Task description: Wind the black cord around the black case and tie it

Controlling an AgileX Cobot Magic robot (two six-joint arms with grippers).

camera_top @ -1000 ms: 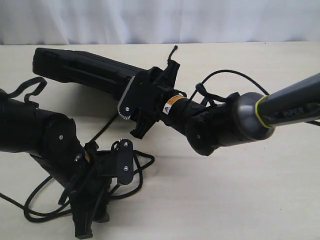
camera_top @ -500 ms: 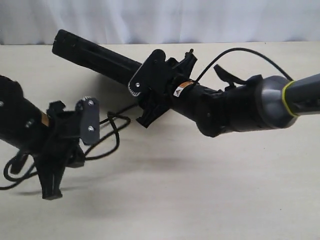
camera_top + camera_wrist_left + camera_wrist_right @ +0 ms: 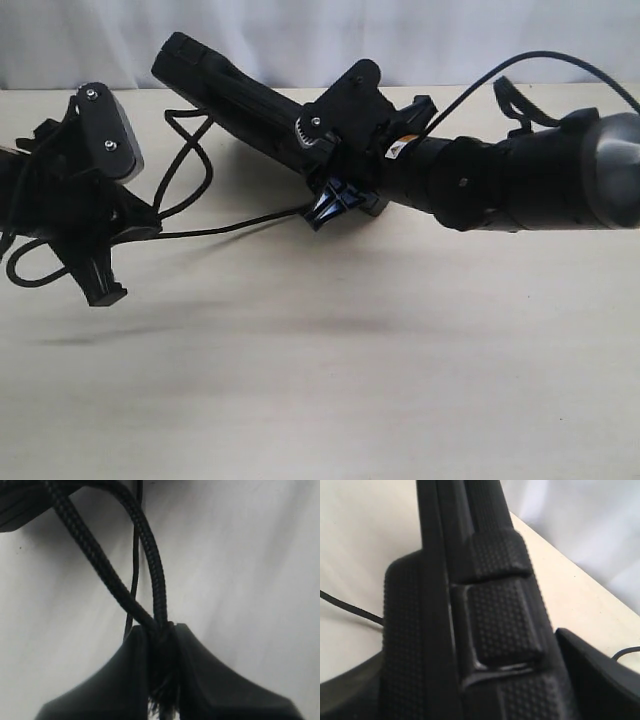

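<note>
**Both sets of fingers engaged: right on the black case, left on the black cord.**

The right gripper [image 3: 328, 190] has its fingers [image 3: 602, 675] clamped on one end of the black case [image 3: 235, 95]. The case is held tilted, its free end rising toward the white backdrop [image 3: 420, 40], and its pebbled latch tabs face the right wrist camera. The left gripper [image 3: 162, 680] has its fingers [image 3: 107, 685] closed on two braided strands of the black cord [image 3: 230, 225], with a frayed end showing between them. From there the cord loops up to the case, and one strand runs above the tabletop [image 3: 400, 350] to a point under the right gripper. An orange-and-white label [image 3: 400, 148] sits on the right wrist, its print too small to read.
</note>
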